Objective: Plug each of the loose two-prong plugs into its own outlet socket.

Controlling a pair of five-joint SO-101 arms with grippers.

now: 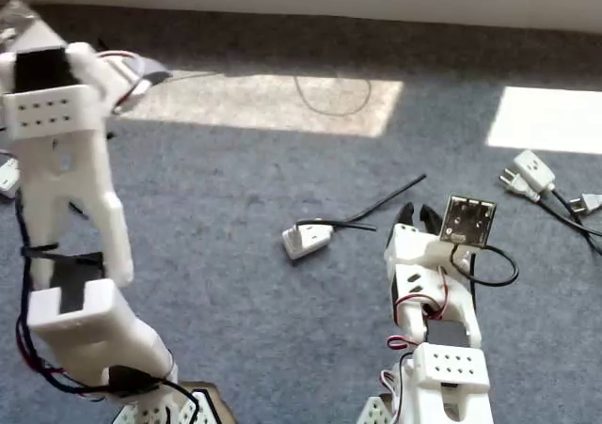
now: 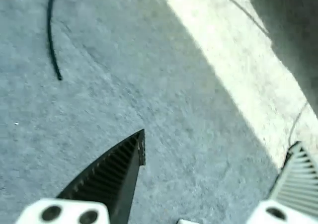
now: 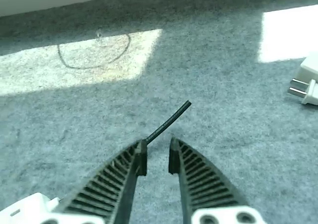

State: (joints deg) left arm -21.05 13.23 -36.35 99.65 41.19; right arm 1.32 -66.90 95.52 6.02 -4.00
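Jaws of ridged black plastic on the right arm are held slightly parted, gripping nothing, just short of the cut end of a thin black cable (image 3: 169, 120). Near them, a blocky white outlet socket (image 1: 307, 240) is laid on the grey, felt-like tabletop (image 1: 235, 189). A white two-prong plug (image 3: 304, 87) with metal prongs is seen well apart; the white block (image 1: 532, 165) beside it may be another socket. The left arm's jaws are spread wide above the tabletop.

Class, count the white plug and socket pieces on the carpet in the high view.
4: one piece mid-carpet; three at the right: a block, a plug beside it, another plug at the edge. A white bit behind the left arm may be a fifth.
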